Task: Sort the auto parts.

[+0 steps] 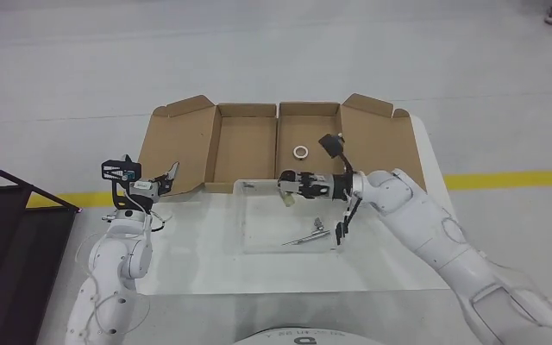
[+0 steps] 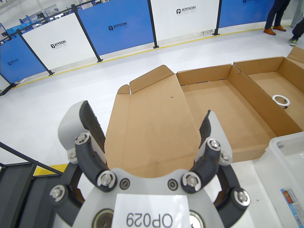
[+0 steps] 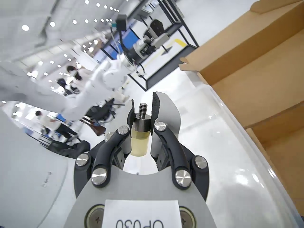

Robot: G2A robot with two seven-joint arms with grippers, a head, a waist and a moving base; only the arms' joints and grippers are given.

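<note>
A few slim metal pieces (image 1: 309,235) lay in the clear tray (image 1: 242,226), on the side nearest the robot. Over the tray's far edge was the right gripper (image 3: 142,107), its fingers (image 3: 130,116) closed narrowly on a stud (image 3: 140,129) with a pale yellowish body and a steel collar. The threaded end stuck up between the fingers. The stud's long axis ran across the fingers. In the top view the right gripper (image 1: 286,183) pointed toward the robot's left, and the stud hung roughly upright in front of the near wall of the cardboard box (image 1: 259,185).

That wall stood between the stud and both compartments. My judgement is that the stud needed to be lifted over it before release. The box lay just beyond the gripper, whose tip sat almost in line with the divider (image 1: 278,138), so either side was close. The right arm was plainly the nearer one.

The left gripper (image 2: 147,117) hung wide open and empty just beside the box's left flap (image 1: 177,147), well apart from the tray.

Farther in, the left compartment (image 1: 246,151) held nothing I could see. The right compartment (image 1: 321,129) held a small metal ring (image 1: 300,152), lying flat. The stud probably belonged in the right one, with the ring.
</note>
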